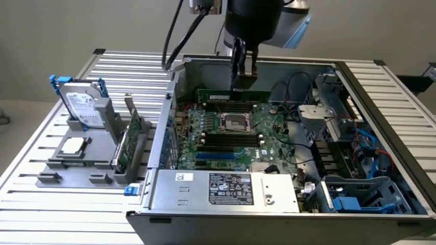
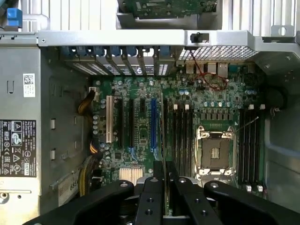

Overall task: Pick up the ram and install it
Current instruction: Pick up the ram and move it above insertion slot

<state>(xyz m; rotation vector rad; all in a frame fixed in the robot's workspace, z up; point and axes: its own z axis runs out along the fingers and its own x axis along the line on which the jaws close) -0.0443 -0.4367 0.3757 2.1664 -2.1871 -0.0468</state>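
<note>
Clamping ram, seemingly above memory slots.

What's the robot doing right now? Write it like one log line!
gripper: shut on ram | place: over motherboard | slots: ram close above them | seated: cannot tell

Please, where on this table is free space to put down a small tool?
Bare table slats in front of the grey holder, at the exterior view's left. Inside the computer case it is crowded: motherboard, cables.
</note>
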